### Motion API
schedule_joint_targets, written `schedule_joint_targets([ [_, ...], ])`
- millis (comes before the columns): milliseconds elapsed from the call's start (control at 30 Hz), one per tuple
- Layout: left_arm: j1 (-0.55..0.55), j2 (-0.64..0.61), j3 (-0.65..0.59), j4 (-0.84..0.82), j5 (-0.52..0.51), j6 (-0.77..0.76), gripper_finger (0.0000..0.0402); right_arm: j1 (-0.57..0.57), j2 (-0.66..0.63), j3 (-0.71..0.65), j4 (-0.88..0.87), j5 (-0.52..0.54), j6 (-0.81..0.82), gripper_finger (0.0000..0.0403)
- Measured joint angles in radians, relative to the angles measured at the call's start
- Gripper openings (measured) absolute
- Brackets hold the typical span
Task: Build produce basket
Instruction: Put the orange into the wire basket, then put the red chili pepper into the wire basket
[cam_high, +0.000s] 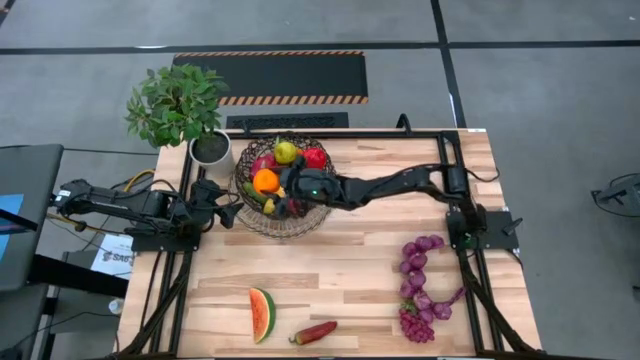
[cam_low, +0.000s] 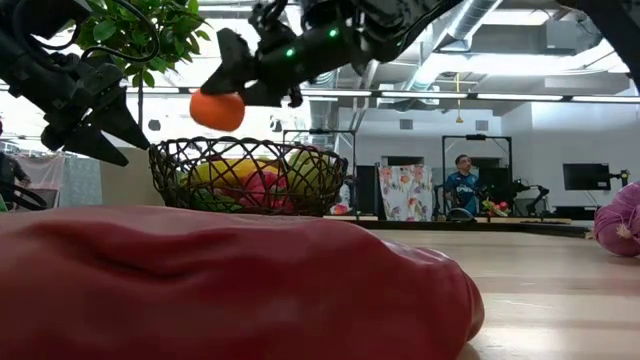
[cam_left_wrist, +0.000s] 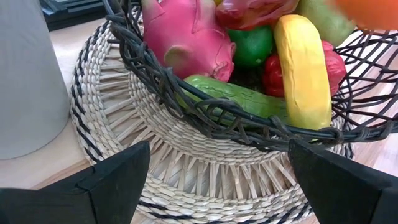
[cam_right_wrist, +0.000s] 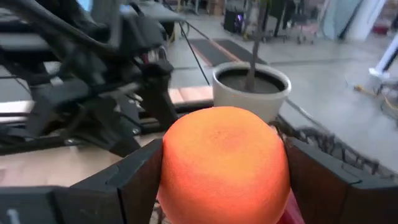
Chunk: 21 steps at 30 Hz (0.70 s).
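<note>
Right fingers (cam_right_wrist: 224, 171) grip the orange (cam_high: 265, 181) above the basket (cam_high: 245, 205) (left fingers (cam_left_wrist: 214, 180) spread wide).

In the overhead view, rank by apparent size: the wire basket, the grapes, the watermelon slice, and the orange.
1. wire basket
2. grapes
3. watermelon slice
4. orange, gripped above the basket by the right gripper, so slightly nearer the camera, yet smallest.
</note>
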Motion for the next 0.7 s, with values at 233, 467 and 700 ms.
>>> schedule_joint_targets([
  [233, 0.000, 0.000, 0.000, 0.000, 0.001, 0.000, 0.0368, -0.041, 0.024, 0.073, -0.174, -0.036, 0.069, 0.0349],
  [467, 0.000, 0.000, 0.000, 0.000, 0.000, 0.000, 0.0368, -0.065, -0.004, 0.073, -0.214, -0.050, 0.111, 0.0390],
  [700, 0.000, 0.000, 0.000, 0.000, 0.000, -0.001, 0.0368, -0.044, -0.113, 0.073, -0.296, -0.115, 0.106, 0.0393],
])
